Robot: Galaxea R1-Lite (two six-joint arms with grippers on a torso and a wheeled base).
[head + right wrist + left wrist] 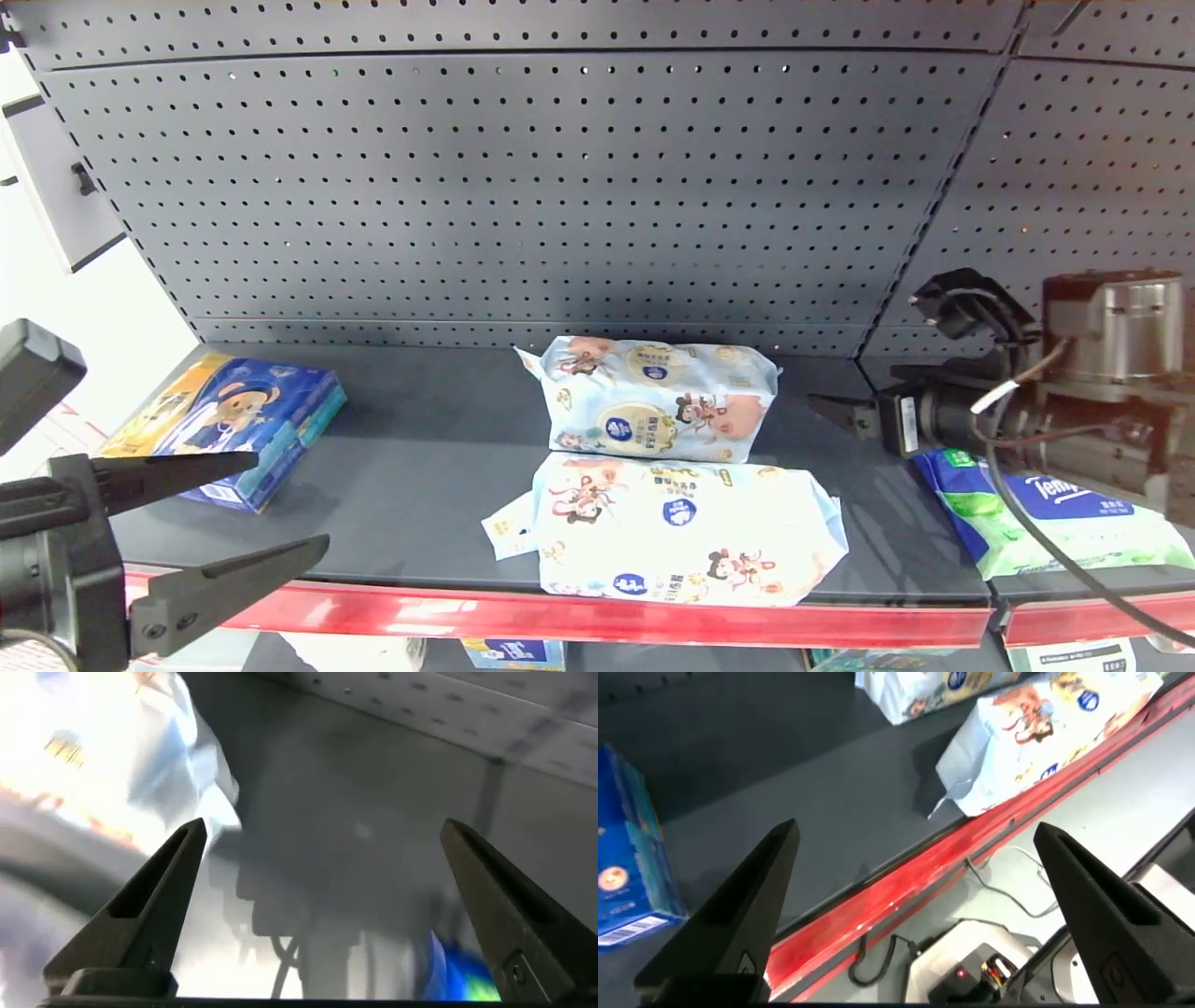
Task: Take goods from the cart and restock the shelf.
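While left gripper (pixel 291 499) and right gripper (pixel 322 826) hold jaws apart, wipe packs (pixel 686 527) occupy shelf (pixel 420 439).

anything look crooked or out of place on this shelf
Mildly untidy. The front cartoon pack lies flat and slightly skewed, its edge at the red shelf lip, while the pack behind it stands on its side. The blue box at the left sits angled to the lip.
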